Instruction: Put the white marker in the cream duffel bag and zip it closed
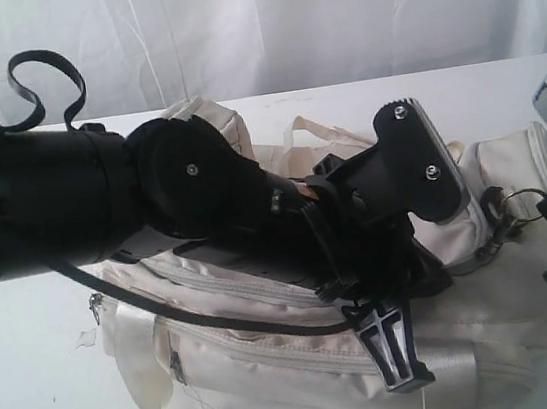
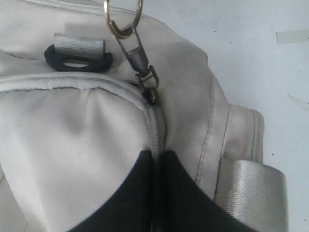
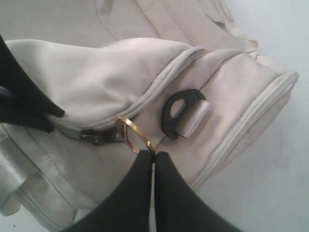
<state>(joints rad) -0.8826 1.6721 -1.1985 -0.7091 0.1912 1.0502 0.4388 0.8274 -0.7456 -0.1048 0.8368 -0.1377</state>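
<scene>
The cream duffel bag (image 1: 267, 306) lies on the white table. My left arm reaches across it, and the left gripper (image 2: 157, 155) is shut, pinching the bag's fabric along the grey zipper line (image 2: 157, 126) just below the slider (image 2: 153, 96). The right gripper (image 3: 154, 154) is shut on the gold ring (image 3: 136, 137) of the zipper pull, at the bag's right end (image 1: 525, 196). The slider (image 3: 99, 136) sits close beside the left gripper's black fingers (image 3: 29, 104). The white marker is not in view.
A black strap ring (image 3: 179, 112) on grey webbing sits just past the gold ring. A shiny webbing handle (image 2: 251, 193) wraps the bag's side. White curtains hang behind the table (image 1: 37, 397). The left arm (image 1: 71, 196) covers much of the bag's top.
</scene>
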